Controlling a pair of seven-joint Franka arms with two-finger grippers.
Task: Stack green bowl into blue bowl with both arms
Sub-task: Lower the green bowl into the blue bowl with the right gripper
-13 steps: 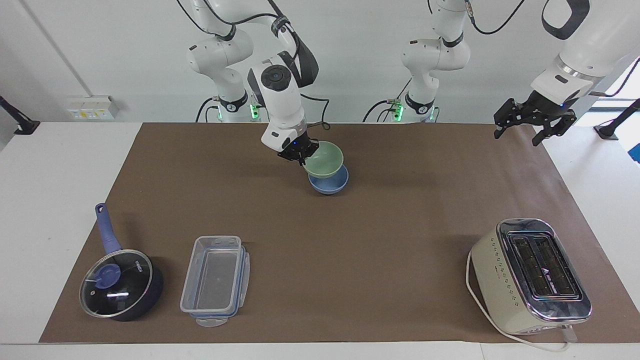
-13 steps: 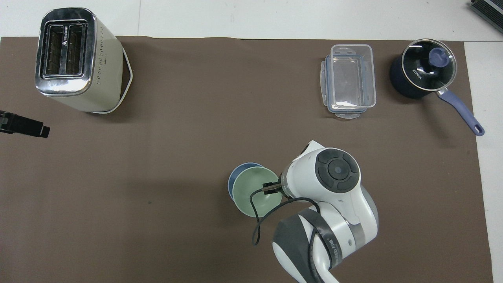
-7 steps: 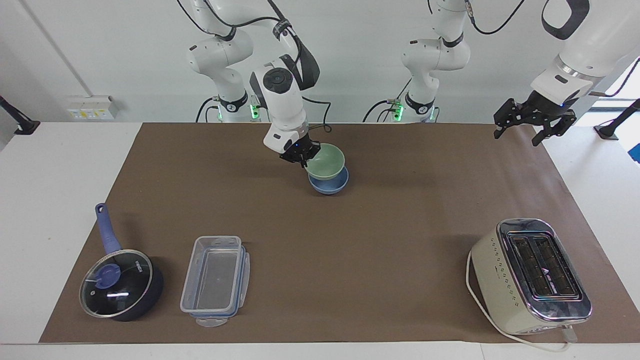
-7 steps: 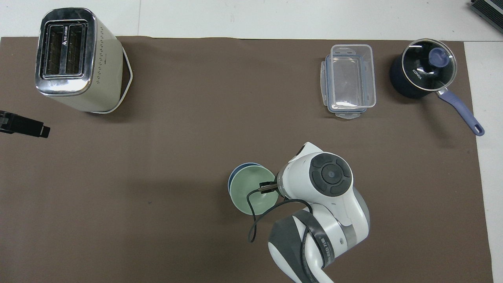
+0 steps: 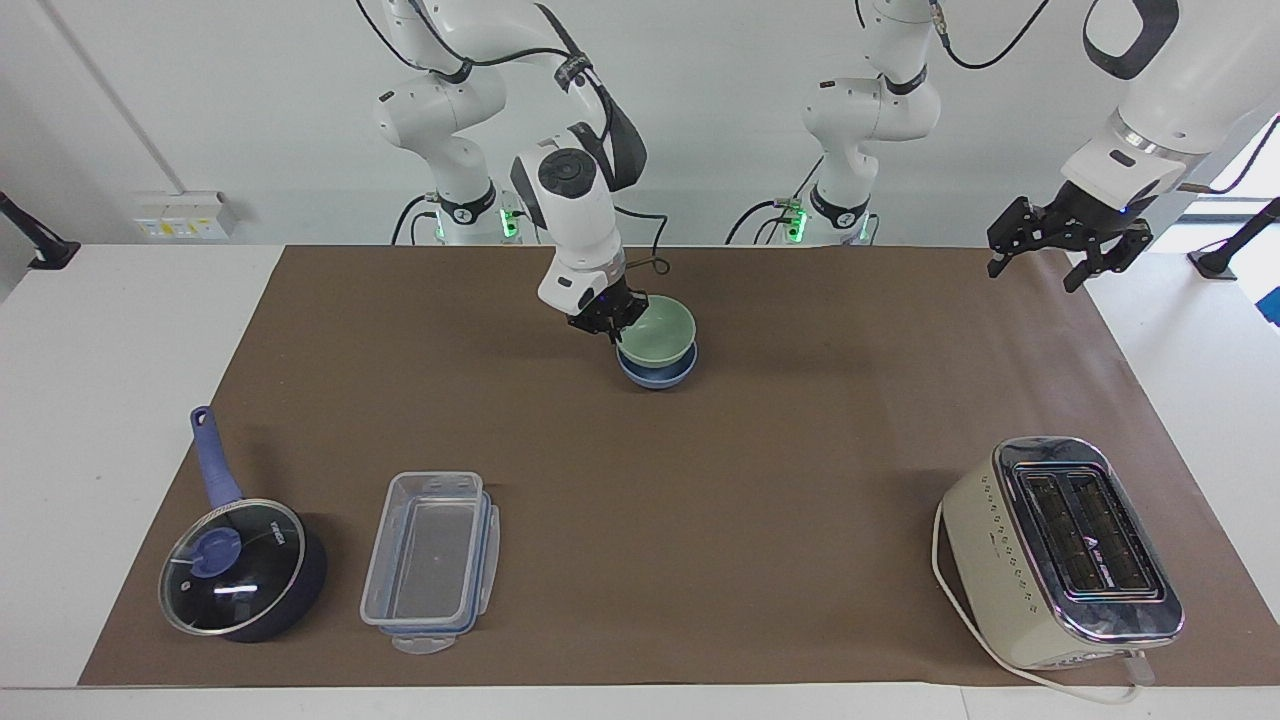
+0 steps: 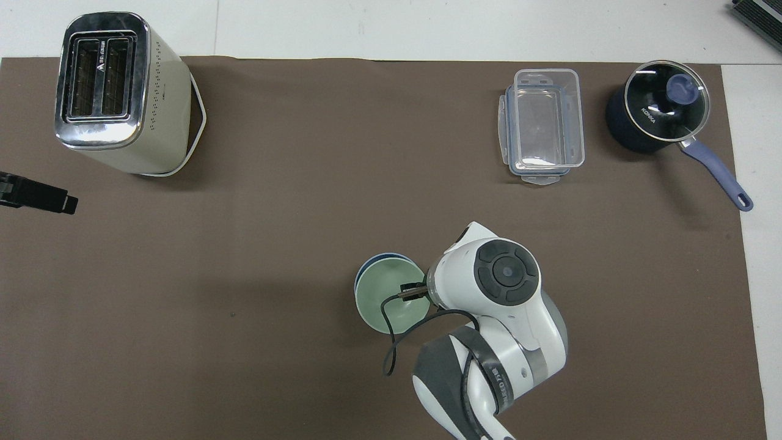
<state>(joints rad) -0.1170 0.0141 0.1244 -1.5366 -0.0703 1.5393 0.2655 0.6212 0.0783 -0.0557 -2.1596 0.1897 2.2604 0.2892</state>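
The pale green bowl [image 5: 662,331] [image 6: 383,300] hangs by its rim from my right gripper [image 5: 611,326], which is shut on the rim at the right arm's side. Its bottom dips into the blue bowl [image 5: 655,376] [image 6: 365,265], which stands on the brown mat in the middle, close to the robots. Whether the two bowls touch I cannot tell. In the overhead view the right wrist covers its fingers. My left gripper [image 5: 1036,274] [image 6: 38,199] waits open and empty in the air over the mat's edge at the left arm's end.
A cream toaster [image 5: 1062,552] [image 6: 116,91] stands at the left arm's end, farthest from the robots. A clear plastic container [image 5: 430,562] [image 6: 542,125] and a dark lidded saucepan [image 5: 240,570] [image 6: 660,113] stand at the right arm's end.
My right gripper has lowered the green bowl and levelled it, so it now sits down into the blue bowl. The left arm has not moved.
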